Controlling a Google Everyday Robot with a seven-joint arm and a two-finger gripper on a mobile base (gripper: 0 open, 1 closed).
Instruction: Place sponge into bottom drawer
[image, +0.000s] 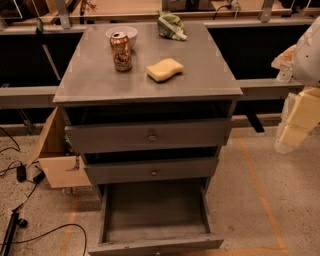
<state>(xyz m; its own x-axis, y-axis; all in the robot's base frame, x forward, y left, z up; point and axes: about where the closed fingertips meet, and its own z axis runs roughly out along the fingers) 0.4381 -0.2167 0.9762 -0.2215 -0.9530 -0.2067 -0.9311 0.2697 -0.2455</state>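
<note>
1. Your gripper (298, 125) hangs at the right edge of view, well apart from the cabinet (150, 135). It is open.
2. It touches neither the sponge nor the drawer.
3. The sponge (165, 69) lies flat on the cabinet top, just right of the can (121, 51).
4. The bottom drawer (155, 245) stands pulled out.

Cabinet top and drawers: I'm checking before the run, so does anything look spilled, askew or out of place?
Nothing spilled: the can stands upright, the sponge lies flat. Oddest is a cardboard box sitting askew left of the cabinet. The bottom drawer is pulled out. The gripper hangs right of the cabinet.
</note>
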